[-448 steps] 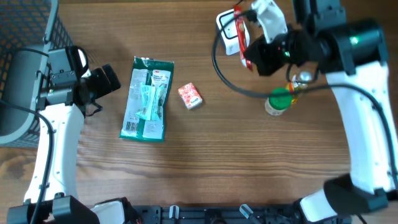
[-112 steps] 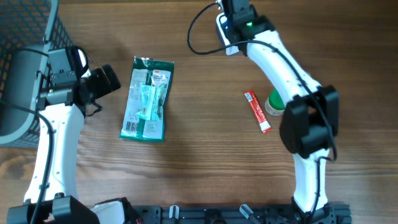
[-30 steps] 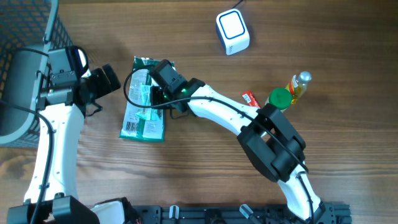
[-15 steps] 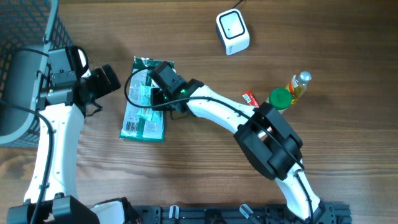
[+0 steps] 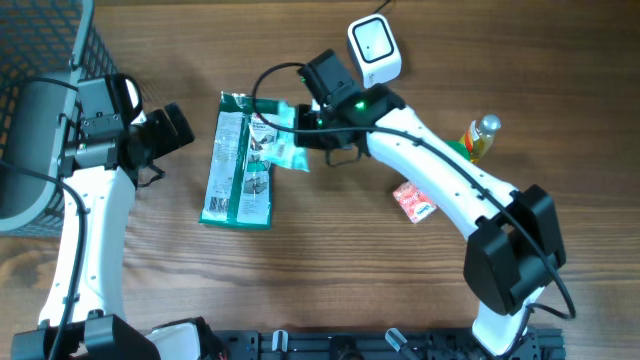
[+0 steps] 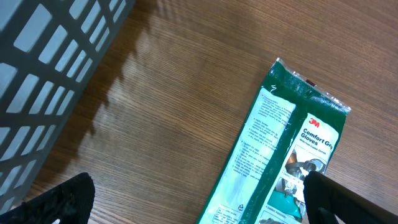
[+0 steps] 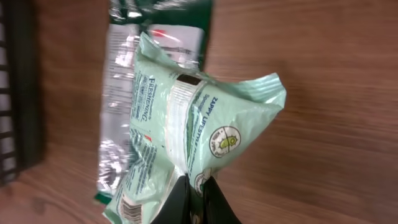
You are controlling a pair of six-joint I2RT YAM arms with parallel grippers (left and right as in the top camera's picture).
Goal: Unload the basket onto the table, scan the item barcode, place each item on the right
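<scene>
Overhead: right end effector point(image 5: 303, 137) pinched shut on the pale green pouch point(image 5: 278, 147), held over the gloves pack point(image 5: 238, 165); the barcode scanner point(image 5: 374, 50) lies just behind it, opposite the pouch. Left end effector point(image 5: 183, 128) gapes, empty.

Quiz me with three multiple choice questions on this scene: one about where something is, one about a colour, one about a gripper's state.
1. The white scanner is: A on the table, B in the left gripper, C under the pouch.
2. The pouch is: A red, B pale green, C blue.
3. The right gripper is: A open, B shut on the pouch, C out of view.
Answers: A, it stands on bare wood; B, the wrist view shows mint-green film; B, its jaws pinch the pouch's edge.
</scene>
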